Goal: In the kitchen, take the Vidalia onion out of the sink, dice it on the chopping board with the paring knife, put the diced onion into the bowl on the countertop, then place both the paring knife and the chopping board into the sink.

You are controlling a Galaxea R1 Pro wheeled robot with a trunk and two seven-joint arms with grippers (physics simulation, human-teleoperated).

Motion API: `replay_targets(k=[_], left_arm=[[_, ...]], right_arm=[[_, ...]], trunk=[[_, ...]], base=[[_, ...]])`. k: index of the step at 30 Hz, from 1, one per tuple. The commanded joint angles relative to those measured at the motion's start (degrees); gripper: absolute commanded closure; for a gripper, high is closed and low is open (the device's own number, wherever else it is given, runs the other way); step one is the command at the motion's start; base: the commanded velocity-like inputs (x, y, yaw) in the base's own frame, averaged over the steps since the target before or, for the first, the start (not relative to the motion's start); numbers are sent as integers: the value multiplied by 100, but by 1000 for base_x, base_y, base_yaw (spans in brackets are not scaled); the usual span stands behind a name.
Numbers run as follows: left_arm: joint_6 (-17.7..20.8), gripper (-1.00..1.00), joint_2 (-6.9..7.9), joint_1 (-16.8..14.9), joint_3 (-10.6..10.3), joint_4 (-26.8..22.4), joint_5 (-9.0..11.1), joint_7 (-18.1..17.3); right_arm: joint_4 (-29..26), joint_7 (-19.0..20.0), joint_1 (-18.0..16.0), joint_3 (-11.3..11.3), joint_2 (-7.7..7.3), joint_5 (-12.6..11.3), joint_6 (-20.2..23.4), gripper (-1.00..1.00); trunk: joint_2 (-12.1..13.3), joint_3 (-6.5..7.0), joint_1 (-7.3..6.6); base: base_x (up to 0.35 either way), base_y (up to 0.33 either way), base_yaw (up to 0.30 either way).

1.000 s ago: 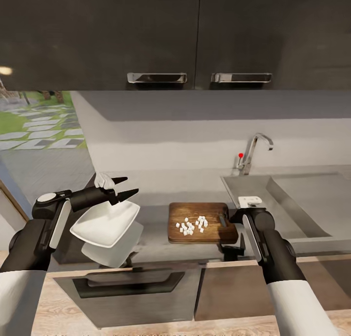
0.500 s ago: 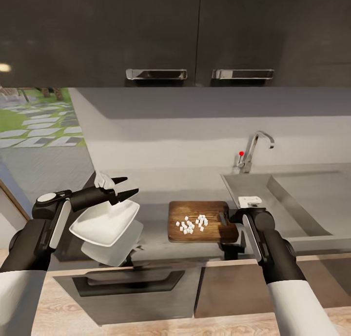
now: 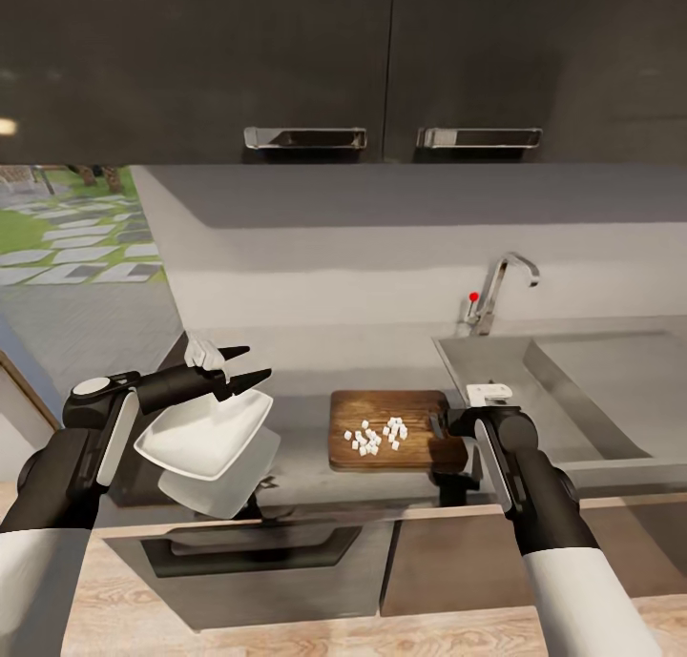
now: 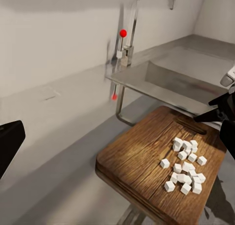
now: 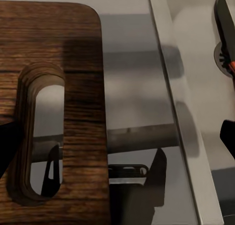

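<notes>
The white bowl (image 3: 205, 433) stands on the countertop (image 3: 305, 419), and my left gripper (image 3: 253, 363) is open and empty above its far side. To its right lies the chopping board (image 3: 396, 430) (image 4: 147, 161), with small white onion dice (image 3: 374, 438) (image 4: 185, 168) in a heap on it. My right gripper (image 3: 441, 428) (image 5: 117, 141) is open over the board's slot end (image 5: 41, 137), one finger above the wood and one past the sink's rim. The paring knife (image 5: 224, 24) lies inside the sink (image 3: 572, 390).
A curved chrome tap (image 3: 503, 290) with a red knob stands behind the sink. Dark wall cabinets (image 3: 382, 66) hang overhead. An oven front (image 3: 258, 552) sits under the countertop's wood edge. A window (image 3: 67, 228) opens at the far left.
The whole head view has shifted a little, so the camera moved. Both arms, the bowl, the board and the dice hold their places.
</notes>
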Motion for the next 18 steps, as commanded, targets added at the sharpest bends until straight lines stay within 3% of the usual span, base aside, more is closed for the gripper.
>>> replay_targets(k=[1, 18], left_arm=[[51, -100, 2, -4, 1, 0, 29, -10], [51, -100, 2, -3, 1, -2, 29, -9]], right_arm=[[-5, 1, -5, -2, 3, 25, 27, -100], [-4, 1, -5, -3, 3, 27, 28, -100]], trunk=[[-6, -12, 1], [-6, -96, 1]], base=[[0, 0, 0], [0, 0, 0]])
